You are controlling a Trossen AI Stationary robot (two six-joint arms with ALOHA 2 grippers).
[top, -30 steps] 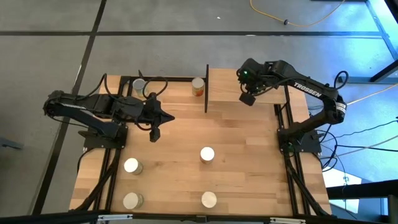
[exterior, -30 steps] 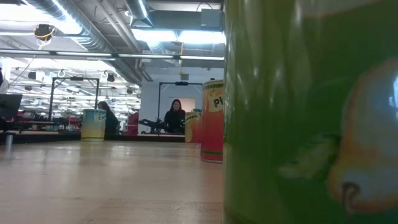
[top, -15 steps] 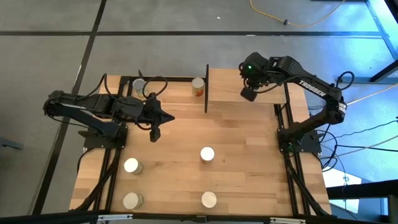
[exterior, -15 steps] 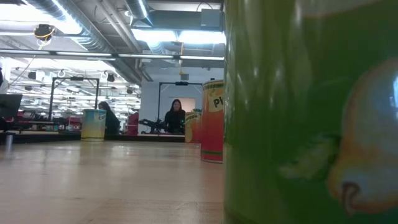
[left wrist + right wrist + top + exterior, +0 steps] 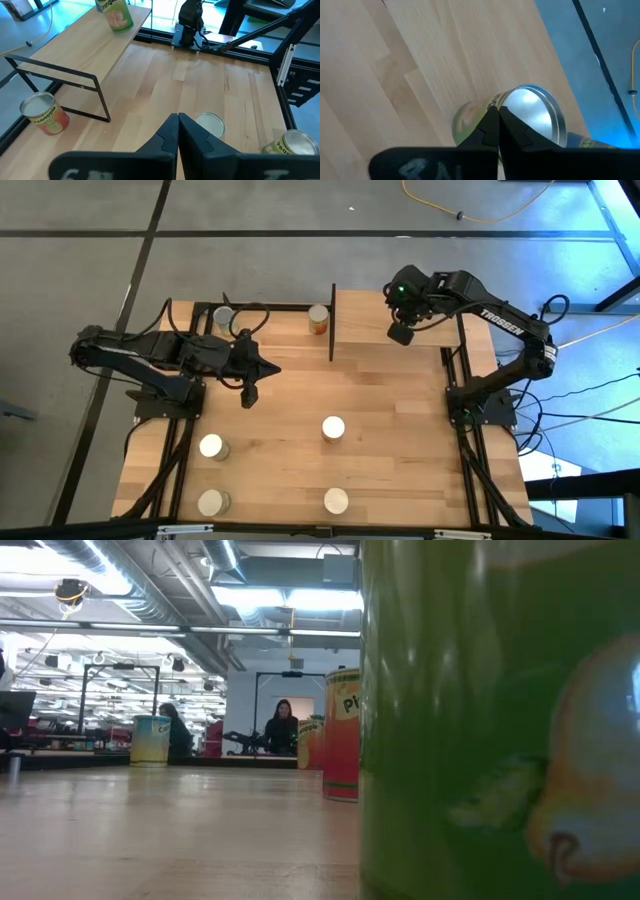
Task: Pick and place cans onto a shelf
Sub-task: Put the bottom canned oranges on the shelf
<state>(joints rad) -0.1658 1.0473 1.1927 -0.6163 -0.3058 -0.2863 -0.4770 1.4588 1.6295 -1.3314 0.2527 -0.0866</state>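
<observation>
The left gripper (image 5: 249, 393), fingers pressed together and empty, hangs over the counter (image 5: 390, 420) near its left edge. Two cans (image 5: 211, 446) stand by the near left corner and two (image 5: 333, 428) toward the middle. Beside the shelf (image 5: 270, 308) at the far edge stands an orange can (image 5: 318, 318). Over the far right corner the right gripper (image 5: 400, 333), also pressed together, hovers above a green can (image 5: 530, 112).

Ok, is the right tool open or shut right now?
Shut. In the right wrist view the right tool has its two dark fingers pressed together, above a can, not gripping it.
</observation>
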